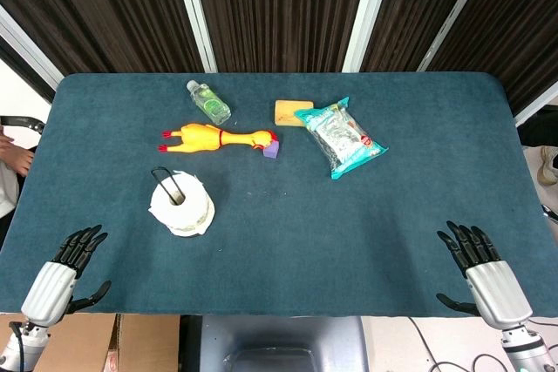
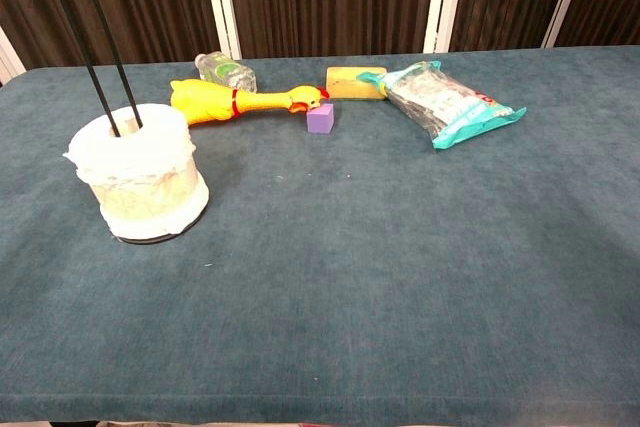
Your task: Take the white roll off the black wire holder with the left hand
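On the surface (image 1: pixel 288 215) ahead of my left hand (image 1: pixel 65 272) — fingers apart, empty — sits the white roll (image 2: pixel 140 172), threaded on the black wire holder (image 2: pixel 95 47). Probably light, squashy — I'd grip its sides and lift straight up.

Wide rectangular table w/ dark teal felt-like cover (image 1: pixel 366 233) fills most of both views. Behind it, wall of dark brown vertical-slat panels (image 1: pixel 279 6), split by white upright strips (image 1: pixel 196 10). Below the table's near edge: brown cardboard box (image 1: pixel 105 341) at left, grey metal base (image 1: pixel 279 346) in the middle. Light even, soft, no hard shadows.
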